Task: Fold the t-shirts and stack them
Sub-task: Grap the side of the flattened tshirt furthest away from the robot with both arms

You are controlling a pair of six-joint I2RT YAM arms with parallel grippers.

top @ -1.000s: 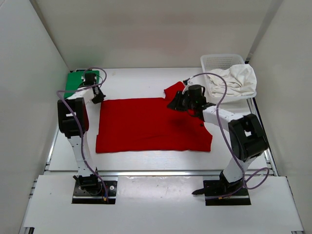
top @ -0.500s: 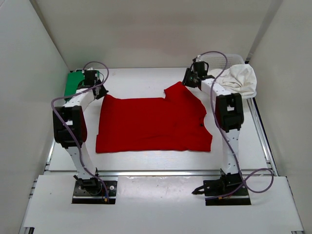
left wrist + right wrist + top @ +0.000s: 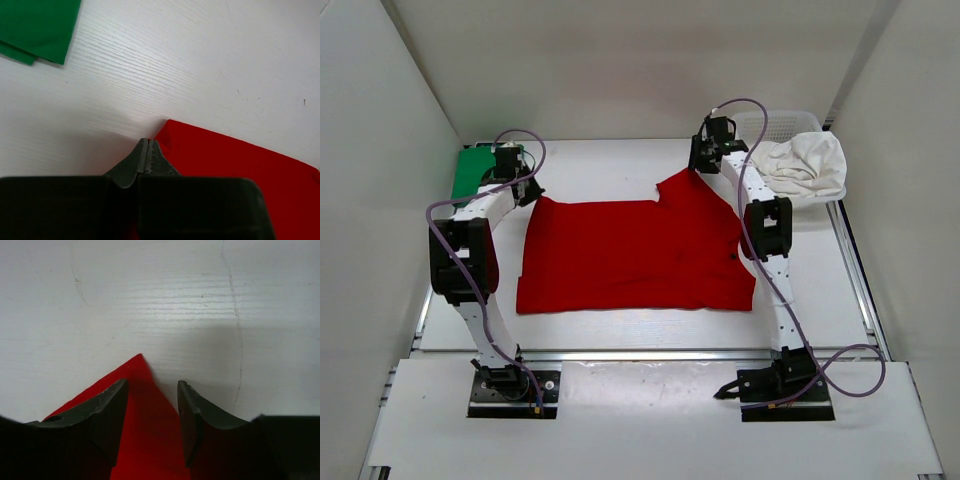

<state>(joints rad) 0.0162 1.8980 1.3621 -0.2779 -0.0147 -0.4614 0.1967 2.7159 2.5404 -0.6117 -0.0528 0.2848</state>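
Red cloth short-sleeved t-shirt [image 3: 630, 255] lies spread flat on white wood-grain table [image 3: 600, 165]. Left tool [image 3: 144, 148] sits at its far left corner, fingers pressed together, cloth corner right against them; can't tell if it's pinched. Right tool [image 3: 151, 390] has fingers apart, straddling the sleeve tip. Folded green cloth t-shirt [image 3: 35, 25] lies beyond and left of left tool. Crumpled white cloth t-shirt [image 3: 805, 165] is in white plastic mesh basket [image 3: 760, 122], right of right tool. Plain white walls [image 3: 620, 70] on three sides.

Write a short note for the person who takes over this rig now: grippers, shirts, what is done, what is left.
Left gripper: shut at the red shirt's far-left corner; a pinch on cloth is not clear.
Right gripper: open, astride its far-right tip.
Done: green shirt folded, far left.
White shirt: in the basket.
To do: fold red and white, stack all.
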